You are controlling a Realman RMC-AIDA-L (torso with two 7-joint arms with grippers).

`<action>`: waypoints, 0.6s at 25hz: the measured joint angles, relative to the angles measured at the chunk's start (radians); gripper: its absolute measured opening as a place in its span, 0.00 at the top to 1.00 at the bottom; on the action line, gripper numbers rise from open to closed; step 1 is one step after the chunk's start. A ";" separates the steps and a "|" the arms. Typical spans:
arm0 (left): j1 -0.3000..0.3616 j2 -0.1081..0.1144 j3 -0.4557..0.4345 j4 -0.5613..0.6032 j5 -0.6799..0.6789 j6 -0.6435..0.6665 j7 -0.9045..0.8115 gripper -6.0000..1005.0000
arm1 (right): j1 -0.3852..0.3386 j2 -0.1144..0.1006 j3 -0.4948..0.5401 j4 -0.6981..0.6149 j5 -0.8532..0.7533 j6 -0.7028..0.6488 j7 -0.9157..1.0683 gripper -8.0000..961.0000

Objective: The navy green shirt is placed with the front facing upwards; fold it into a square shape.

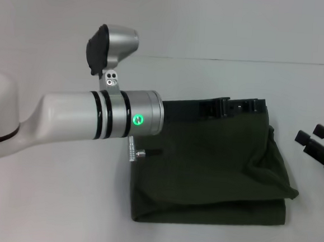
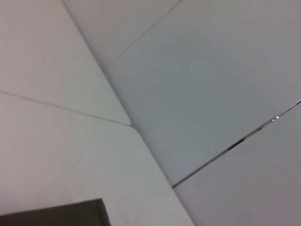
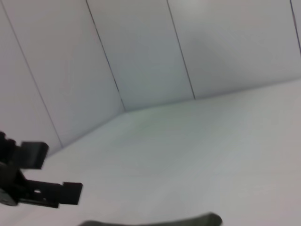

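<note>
Left end effector [image 1: 239, 106] over folded, squarish navy green shirt [image 1: 214, 164]

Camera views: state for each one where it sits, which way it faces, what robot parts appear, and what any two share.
Head view: on the head, looking forward and down at the white table; folded navy green shirt, left gripper, right gripper.
Left wrist view: on the left wrist, facing wall panels; no robot parts.
Right wrist view: on the right wrist, facing the table and wall; left gripper far off.
Shared: shirt edge in all three.
</note>
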 joint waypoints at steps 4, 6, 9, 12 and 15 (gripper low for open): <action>0.018 0.007 -0.047 -0.002 0.003 0.038 0.047 0.17 | 0.004 0.004 -0.006 -0.027 -0.002 -0.060 0.010 0.32; 0.041 0.010 -0.097 -0.002 0.008 0.072 0.086 0.15 | 0.016 0.013 -0.034 -0.028 -0.006 -0.071 0.011 0.32; 0.087 0.010 -0.202 -0.001 0.007 0.164 0.197 0.13 | 0.041 0.027 -0.104 -0.025 -0.008 -0.067 0.007 0.32; 0.126 0.010 -0.316 0.000 0.004 0.267 0.289 0.11 | 0.070 0.032 -0.171 -0.005 -0.008 -0.043 0.003 0.32; 0.155 0.011 -0.410 0.001 0.009 0.337 0.321 0.11 | 0.089 0.033 -0.255 0.017 -0.009 -0.002 0.004 0.32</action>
